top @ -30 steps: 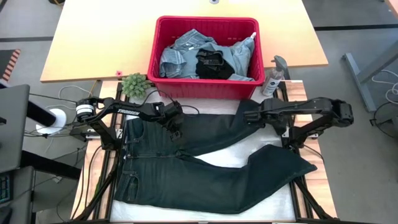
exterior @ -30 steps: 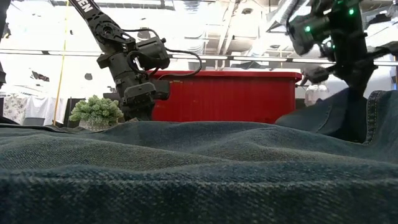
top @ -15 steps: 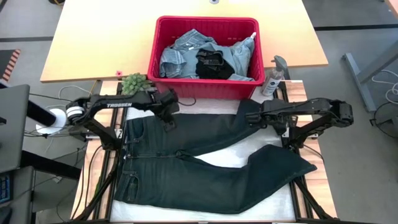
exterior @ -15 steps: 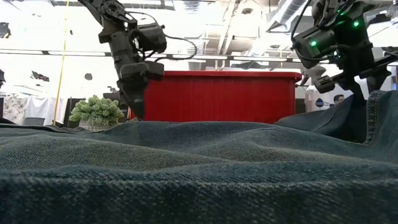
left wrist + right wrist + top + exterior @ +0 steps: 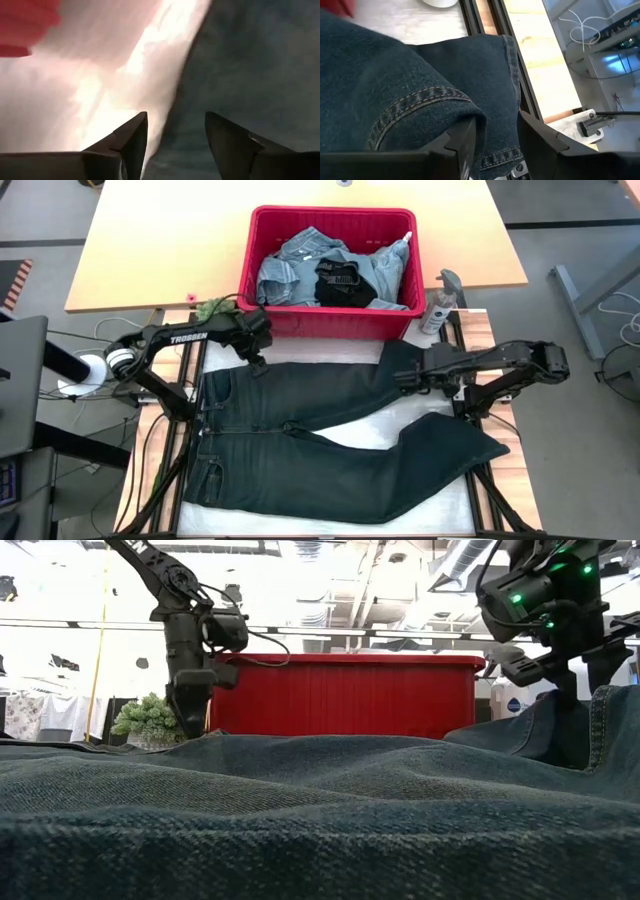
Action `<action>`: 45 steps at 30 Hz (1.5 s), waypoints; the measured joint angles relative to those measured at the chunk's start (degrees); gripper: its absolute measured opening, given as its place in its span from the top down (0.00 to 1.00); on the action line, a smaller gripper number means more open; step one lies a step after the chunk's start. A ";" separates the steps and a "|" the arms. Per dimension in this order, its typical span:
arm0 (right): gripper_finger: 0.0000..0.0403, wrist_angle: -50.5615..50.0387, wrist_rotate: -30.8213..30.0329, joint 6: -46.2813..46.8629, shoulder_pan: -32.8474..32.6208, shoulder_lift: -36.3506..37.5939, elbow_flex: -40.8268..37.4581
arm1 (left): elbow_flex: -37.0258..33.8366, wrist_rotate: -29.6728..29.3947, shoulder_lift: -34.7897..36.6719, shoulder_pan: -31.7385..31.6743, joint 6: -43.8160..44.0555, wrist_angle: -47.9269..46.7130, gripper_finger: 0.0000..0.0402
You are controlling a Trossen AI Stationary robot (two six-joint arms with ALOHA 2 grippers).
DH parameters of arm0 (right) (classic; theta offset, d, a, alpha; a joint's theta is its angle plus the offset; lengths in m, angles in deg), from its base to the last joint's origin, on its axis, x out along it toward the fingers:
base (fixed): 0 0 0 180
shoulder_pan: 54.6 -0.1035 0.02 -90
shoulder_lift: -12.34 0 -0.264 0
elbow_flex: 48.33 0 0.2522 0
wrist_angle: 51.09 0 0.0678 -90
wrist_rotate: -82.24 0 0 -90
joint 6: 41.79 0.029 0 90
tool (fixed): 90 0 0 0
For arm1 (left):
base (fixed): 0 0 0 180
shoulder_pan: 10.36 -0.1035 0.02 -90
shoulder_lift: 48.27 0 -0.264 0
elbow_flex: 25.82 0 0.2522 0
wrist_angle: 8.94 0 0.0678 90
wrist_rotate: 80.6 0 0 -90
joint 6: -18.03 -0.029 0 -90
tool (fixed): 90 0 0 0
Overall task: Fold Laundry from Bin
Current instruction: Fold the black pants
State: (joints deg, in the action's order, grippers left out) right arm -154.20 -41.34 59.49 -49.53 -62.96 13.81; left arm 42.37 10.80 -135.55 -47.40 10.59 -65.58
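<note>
1. Left claw (image 5: 259,363) hangs over the upper side of the dark jeans (image 5: 330,445) near the waistband end, close to the worktop's far edge; its fingers stand apart with nothing between them, the cloth's edge and the pale worktop (image 5: 100,90) showing through the gap in the left wrist view.
2. Right claw (image 5: 400,376) sits at the hem of the upper trouser leg, near the far right of the worktop. Its fingers are parted and a fold of the hem lies in the gap; whether they press on it I cannot tell.
3. Both claws stand at opposite ends of the same upper leg, which I judge suits either spreading it flat or lifting that side to fold it over the lower leg.
4. Jeans lie spread flat, waistband toward the left edge, legs splayed toward the right, the lower leg reaching the right edge.
5. Remaining laundry (image 5: 335,275), light denim and a black piece, is in the red bin (image 5: 330,320) just beyond the far edge.
6. Open room is tight: the bin, a small green plant (image 5: 212,310) and a spray bottle (image 5: 440,302) crowd the far edge; free worktop shows only between the legs, along the near edge and in a strip between the jeans and the bin.
</note>
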 joint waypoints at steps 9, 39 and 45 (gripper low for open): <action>0.57 0.03 -1.05 -4.05 -1.23 0.00 0.00 | 0.00 -1.39 0.00 1.72 -6.52 -1.07 0.45; 0.58 -0.20 -2.56 -14.77 -1.19 0.00 0.04 | -11.99 -1.39 1.56 2.26 -0.36 1.30 0.62; 0.58 -0.63 -2.56 -14.80 -1.19 0.00 0.42 | -9.10 -2.02 1.40 3.10 3.74 -2.18 0.97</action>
State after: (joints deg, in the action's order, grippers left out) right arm -154.83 -43.90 44.70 -50.72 -62.96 14.23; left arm 33.27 8.78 -134.15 -44.29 14.33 -67.76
